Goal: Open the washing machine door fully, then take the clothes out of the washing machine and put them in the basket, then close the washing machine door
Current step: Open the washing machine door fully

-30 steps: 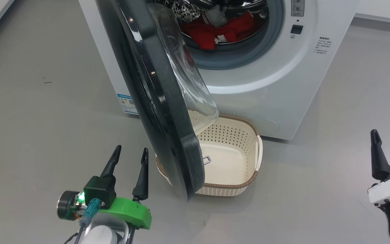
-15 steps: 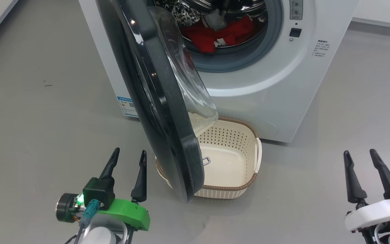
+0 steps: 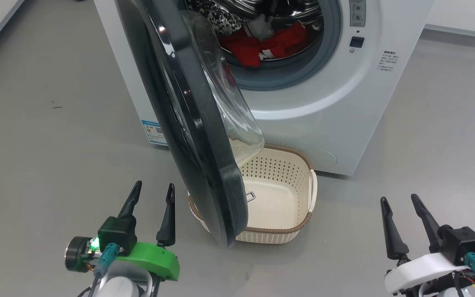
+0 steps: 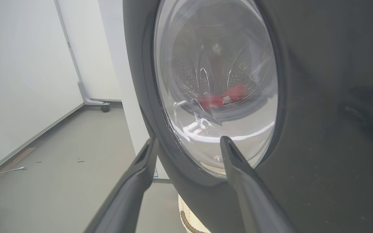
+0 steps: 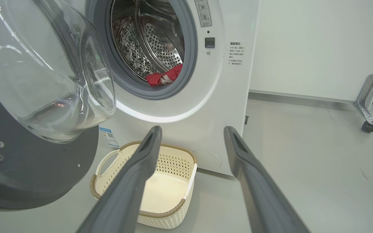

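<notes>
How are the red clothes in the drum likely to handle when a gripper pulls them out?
The red clothes lie crumpled, so they are probably floppy and would drape and trail from a pinch. They are bunched against a spotted garment, which may drag along. The grey gasket lip could catch them.

The right gripper [image 3: 398,198] has swung inward. A second ago it stood at the far right edge of the head view with little of its wrist showing. Now it sits lower and further left over the floor [image 3: 427,144], nearer the basket [image 3: 278,194] yet well apart from it, with its white wrist shell, black block and teal plug in sight. The head camera has shifted slightly, so the washing machine [image 3: 324,123] sits a little lower in that view.
</notes>
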You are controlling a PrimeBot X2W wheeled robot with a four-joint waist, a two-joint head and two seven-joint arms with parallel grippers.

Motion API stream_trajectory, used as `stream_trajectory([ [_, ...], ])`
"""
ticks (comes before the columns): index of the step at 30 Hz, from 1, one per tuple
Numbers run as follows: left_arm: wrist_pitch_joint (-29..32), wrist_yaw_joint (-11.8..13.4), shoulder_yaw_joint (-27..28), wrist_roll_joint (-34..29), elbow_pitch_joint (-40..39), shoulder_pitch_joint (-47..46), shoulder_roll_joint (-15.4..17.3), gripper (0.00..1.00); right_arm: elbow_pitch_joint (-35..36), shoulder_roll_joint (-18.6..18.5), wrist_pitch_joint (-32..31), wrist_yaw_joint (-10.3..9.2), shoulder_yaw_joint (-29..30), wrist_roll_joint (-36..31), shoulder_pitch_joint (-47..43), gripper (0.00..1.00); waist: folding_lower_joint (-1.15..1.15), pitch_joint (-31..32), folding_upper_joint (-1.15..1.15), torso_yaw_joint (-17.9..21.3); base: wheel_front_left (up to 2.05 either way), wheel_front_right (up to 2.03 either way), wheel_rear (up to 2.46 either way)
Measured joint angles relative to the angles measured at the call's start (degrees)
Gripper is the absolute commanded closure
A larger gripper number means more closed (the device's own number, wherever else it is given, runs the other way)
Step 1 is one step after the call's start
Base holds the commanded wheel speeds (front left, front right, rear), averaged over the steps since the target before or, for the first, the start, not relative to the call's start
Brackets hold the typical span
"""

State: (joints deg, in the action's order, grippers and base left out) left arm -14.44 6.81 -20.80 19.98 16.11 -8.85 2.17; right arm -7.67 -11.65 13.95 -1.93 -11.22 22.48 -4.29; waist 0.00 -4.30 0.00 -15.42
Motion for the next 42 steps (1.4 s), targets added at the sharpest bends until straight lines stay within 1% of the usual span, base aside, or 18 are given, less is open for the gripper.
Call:
stream_trajectory([
  [4,0.00,0.01,0.11,-0.15,0.02,0.04,0.00,0.00,-0.10,1.13,0.00,-0.01,-0.53,-0.48,0.00,0.00,0.00,0.10,0.00,0.14,0.00,0.00,0.00],
  [18,0.00,0.01,0.18,-0.16,0.25,0.07,0.00,0.00,-0.64,2.68,0.07,-0.01,-0.07,-2.03,0.08,0.00,0.00,0.48,0.00,0.46,0.00,0.00,0.00],
  [20,0.00,0.01,-0.05,-0.15,0.49,0.08,0.00,0.44,-0.63,2.86,0.07,-0.02,0.43,-2.08,0.06,0.00,0.00,0.69,0.00,0.39,0.00,0.00,0.00],
  [21,0.00,0.01,0.05,-0.15,0.53,0.14,-0.03,0.64,-0.62,2.86,0.07,-0.01,0.54,-2.15,0.06,0.00,0.00,0.77,0.00,0.30,0.00,0.00,0.00],
  [22,0.00,0.01,0.19,-0.14,0.54,0.18,0.01,0.91,-0.63,2.88,0.07,-0.01,0.60,-2.27,0.06,0.00,0.00,0.81,0.00,0.25,0.00,0.00,0.00],
  [23,0.00,0.01,0.25,-0.14,0.55,0.19,0.03,1.00,-0.64,2.92,0.07,-0.01,0.70,-2.43,0.06,0.00,0.00,0.85,0.00,0.22,0.00,0.00,0.00],
  [31,0.00,0.01,0.34,-0.57,0.46,0.21,0.03,1.00,-0.97,3.59,0.07,0.07,1.33,-2.99,0.05,0.00,0.00,1.29,0.00,-0.08,0.00,0.00,0.00],
  [37,0.01,0.01,1.96,-1.02,-0.83,0.20,0.02,1.00,-1.07,4.36,0.07,0.24,1.53,-3.54,0.03,0.00,0.00,1.76,0.00,-0.20,0.00,0.00,0.00],
  [40,0.01,0.01,2.57,-1.03,-3.88,-0.03,0.04,1.00,-1.19,4.48,0.07,0.27,1.67,-3.88,0.00,0.00,0.00,1.99,0.00,-0.23,0.00,0.00,0.00],
  [42,0.00,0.01,3.52,-1.60,-8.31,-0.89,0.02,1.00,-1.33,4.59,0.08,0.33,1.77,-4.21,-0.04,0.00,0.00,2.18,0.00,-0.27,0.00,0.00,0.00],
])
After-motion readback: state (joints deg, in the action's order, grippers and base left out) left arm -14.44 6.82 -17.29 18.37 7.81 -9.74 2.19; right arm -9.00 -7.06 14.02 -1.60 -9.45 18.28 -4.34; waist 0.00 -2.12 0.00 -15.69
